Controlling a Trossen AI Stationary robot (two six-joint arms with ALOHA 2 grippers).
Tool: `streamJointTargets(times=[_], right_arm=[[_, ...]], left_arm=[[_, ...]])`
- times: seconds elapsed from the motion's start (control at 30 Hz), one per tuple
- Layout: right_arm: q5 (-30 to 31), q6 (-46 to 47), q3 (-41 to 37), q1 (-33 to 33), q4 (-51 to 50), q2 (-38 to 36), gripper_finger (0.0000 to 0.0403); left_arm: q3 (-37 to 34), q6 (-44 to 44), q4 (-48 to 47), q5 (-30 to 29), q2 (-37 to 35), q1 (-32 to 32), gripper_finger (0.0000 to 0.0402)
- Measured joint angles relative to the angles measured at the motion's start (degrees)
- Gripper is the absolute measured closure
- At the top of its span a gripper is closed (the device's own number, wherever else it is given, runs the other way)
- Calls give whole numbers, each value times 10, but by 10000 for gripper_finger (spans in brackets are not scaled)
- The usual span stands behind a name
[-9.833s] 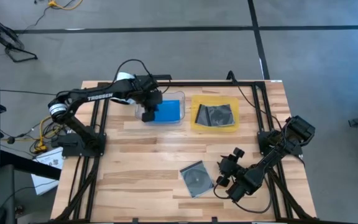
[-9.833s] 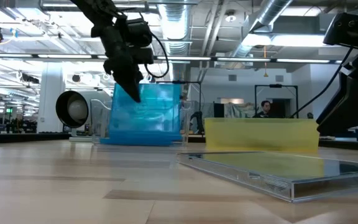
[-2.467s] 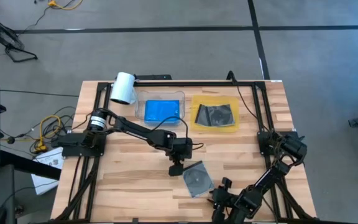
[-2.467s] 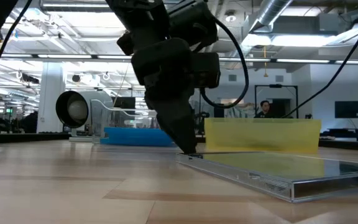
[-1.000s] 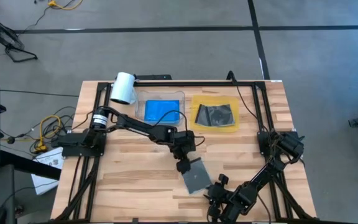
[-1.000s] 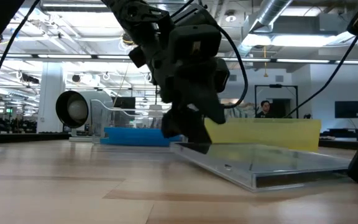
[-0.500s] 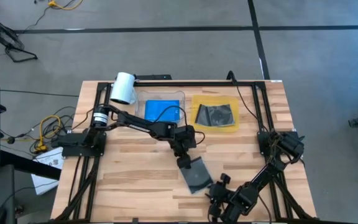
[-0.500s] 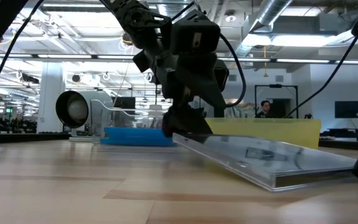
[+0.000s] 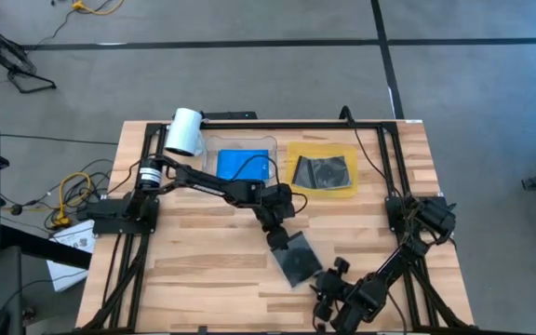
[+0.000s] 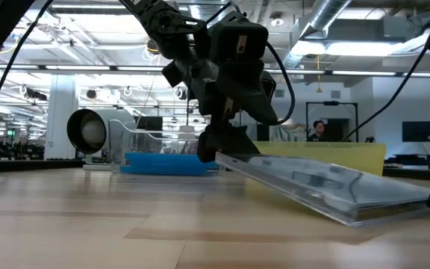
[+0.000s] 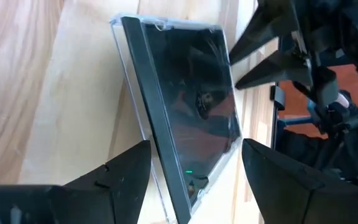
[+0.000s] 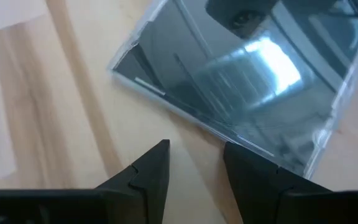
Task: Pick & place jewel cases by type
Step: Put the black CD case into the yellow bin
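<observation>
Sorting nearly done, your left gripper (image 9: 277, 240) held the last grey-clear jewel case (image 9: 295, 259) by one raised edge; your right gripper (image 9: 329, 284), half-open and empty, waited beside it.

bare wood left of tilted jewel case (image 9: 296, 258), right pincer (image 9: 328, 288) crowding it
</observation>
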Motion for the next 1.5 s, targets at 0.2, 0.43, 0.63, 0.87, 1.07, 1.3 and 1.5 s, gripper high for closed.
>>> streamJointTargets(times=[0.2, 0.43, 0.63, 0.87, 1.07, 1.3, 1.5], right_arm=[[5, 41, 0, 3, -43, 0, 253], [3, 95, 0, 3, -90, -1, 253], [3, 132, 0, 3, -120, -1, 253], [3, 149, -1, 2, -142, -1, 253], [6, 146, -2, 2, -145, 0, 253], [11, 145, -2, 1, -144, 1, 253], [12, 133, -2, 1, -142, 1, 253]], left_arm=[[0, 2, 2, 22, 0, 3, 159], [0, -3, 22, 44, 0, 4, 159], [0, -5, 44, 57, -1, 4, 159], [0, -2, 42, 29, -1, 8, 159], [1, 3, 22, -22, -1, 12, 159], [1, 30, -5, -53, -1, 13, 159], [1, 51, -12, -55, -1, 6, 159]])
